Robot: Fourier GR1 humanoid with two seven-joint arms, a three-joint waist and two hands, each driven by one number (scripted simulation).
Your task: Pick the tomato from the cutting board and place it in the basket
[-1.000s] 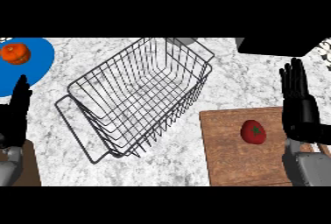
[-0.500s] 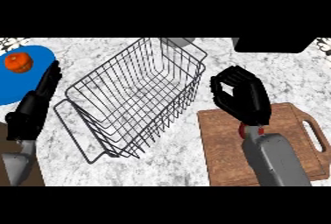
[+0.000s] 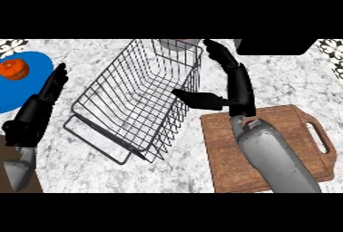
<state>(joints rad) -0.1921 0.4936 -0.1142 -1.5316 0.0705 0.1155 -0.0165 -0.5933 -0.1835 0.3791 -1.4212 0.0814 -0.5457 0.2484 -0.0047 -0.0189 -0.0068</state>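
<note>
The wire basket [image 3: 134, 104] lies tilted on the marble counter at centre. The wooden cutting board [image 3: 295, 136] sits at the right, partly covered by my right forearm. No tomato shows on the board's bare part or inside the basket; it may be hidden behind my arm or hand. My right hand [image 3: 234, 86] is open beside the basket's right rim, with its fingers [image 3: 221, 54] straight and pointing away and the thumb [image 3: 198, 97] reaching left over the rim. At the left edge my left hand [image 3: 33, 115] rests open, holding nothing.
A blue plate [image 3: 30, 86] at the far left carries an orange-red round fruit [image 3: 13, 70]. A grey vessel [image 3: 178, 44] stands just behind the basket. A dark block [image 3: 275, 45] sits at the back right. The board's handle slot [image 3: 320, 136] faces right.
My right hand went from curled above the board to straight-fingered beside the basket's right rim, farther from me. The tomato seen on the board a second ago no longer shows.
</note>
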